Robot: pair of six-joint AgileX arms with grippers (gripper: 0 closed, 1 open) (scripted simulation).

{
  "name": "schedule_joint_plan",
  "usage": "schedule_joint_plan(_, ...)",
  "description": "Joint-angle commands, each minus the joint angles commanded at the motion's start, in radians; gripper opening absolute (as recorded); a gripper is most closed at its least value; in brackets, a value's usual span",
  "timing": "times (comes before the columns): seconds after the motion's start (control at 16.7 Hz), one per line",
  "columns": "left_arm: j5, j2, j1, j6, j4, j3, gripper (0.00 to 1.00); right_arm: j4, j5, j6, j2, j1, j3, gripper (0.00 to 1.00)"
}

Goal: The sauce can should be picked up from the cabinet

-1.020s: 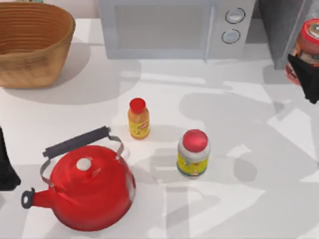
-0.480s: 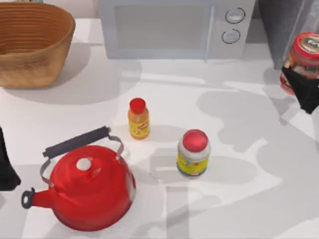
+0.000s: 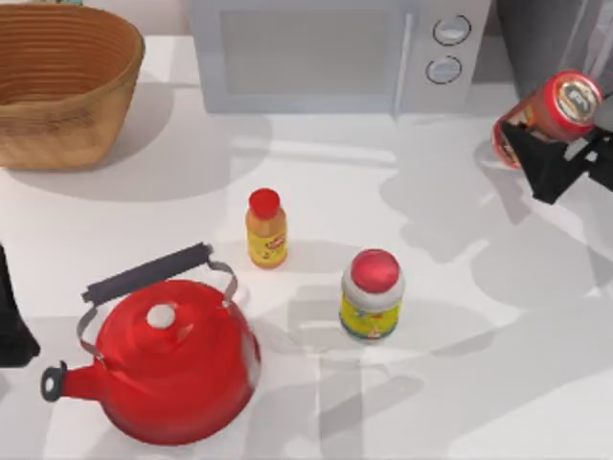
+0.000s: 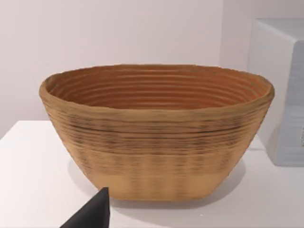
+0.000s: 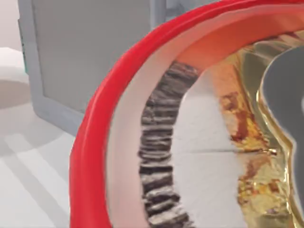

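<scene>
Top view: the right gripper (image 3: 558, 158) is hanging over the table's (image 3: 450, 402) right edge, its dark fingers closed on the sauce can (image 3: 548, 115). The can is lying tilted in the grip, clear of the tabletop, its silvery red-ringed top pointing up and away from the gripper toward the cabinet (image 3: 541, 38), which is standing just behind the tool at the far right corner. The microwave (image 3: 340, 53) is sitting beside the cabinet, farther from the gripper, its two round knobs facing the camera. Well apart from the tool, toward the table's middle, a red-lidded jar (image 3: 372, 295) and a slim orange bottle (image 3: 266, 228) are standing upright; farther still, a red kettle (image 3: 172, 359) with a dark handle is resting near the front, and a woven basket (image 3: 62, 81) is occupying the far left corner. The left gripper (image 3: 11, 321) is sitting parked at the table's left edge, beside the kettle; whether its fingers are open cannot be told.

Right wrist view: the sauce can (image 5: 190, 142) is looming very close, its red rim and label surface crossing the frame, with the microwave (image 5: 90, 57) behind it.

Left wrist view: the basket (image 4: 156, 130) is standing ahead on the table (image 4: 28, 180), the microwave (image 4: 280, 90) beside it.
</scene>
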Motion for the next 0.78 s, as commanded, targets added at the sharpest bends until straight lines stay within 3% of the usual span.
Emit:
schedule_joint_plan(0.36,0.000,0.000,0.000,0.000,0.000,0.000,1.00,-0.007,0.028,0.001,0.039,0.029,0.043,0.00)
schedule_joint_plan(0.78,0.000,0.000,0.000,0.000,0.000,0.000,1.00,-0.007,0.028,0.001,0.039,0.029,0.043,0.53)
